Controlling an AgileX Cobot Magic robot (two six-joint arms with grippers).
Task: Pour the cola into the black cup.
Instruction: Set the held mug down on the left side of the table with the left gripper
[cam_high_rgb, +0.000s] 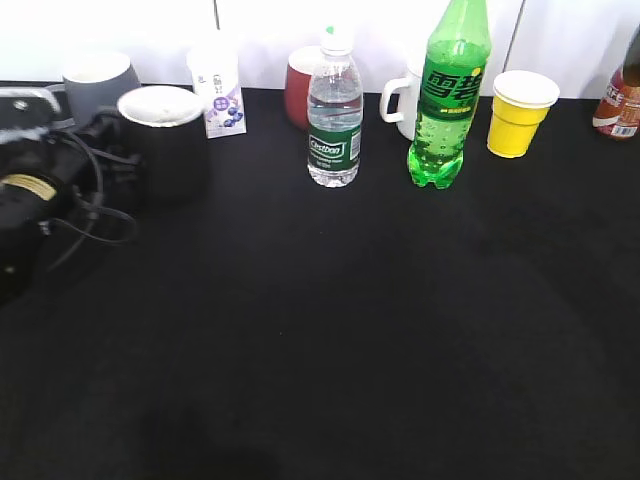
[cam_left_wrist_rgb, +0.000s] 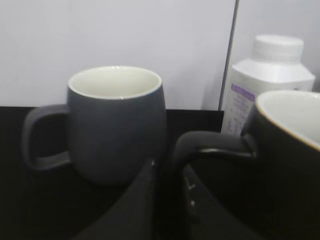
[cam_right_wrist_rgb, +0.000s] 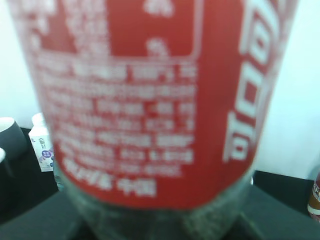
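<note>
The black cup (cam_high_rgb: 163, 135) is held just above the back left of the black table, white inside. In the left wrist view it is at the right (cam_left_wrist_rgb: 285, 150), and its handle runs down between the fingers of my left gripper (cam_left_wrist_rgb: 170, 200), which is shut on it. In the exterior view the left gripper (cam_high_rgb: 105, 140) is against the cup's left side. The cola (cam_right_wrist_rgb: 150, 100), with its red-and-white label, fills the right wrist view. My right gripper (cam_right_wrist_rgb: 160, 222) is shut around its lower body. The gripper and the held bottle are outside the exterior view.
Along the back wall stand a grey mug (cam_high_rgb: 98, 82), a small white carton (cam_high_rgb: 218, 90), a dark red cup (cam_high_rgb: 300, 85), a water bottle (cam_high_rgb: 334, 115), a white mug (cam_high_rgb: 402, 100), a green soda bottle (cam_high_rgb: 450, 95), a yellow cup (cam_high_rgb: 520, 112) and a red-labelled bottle (cam_high_rgb: 618, 105).
</note>
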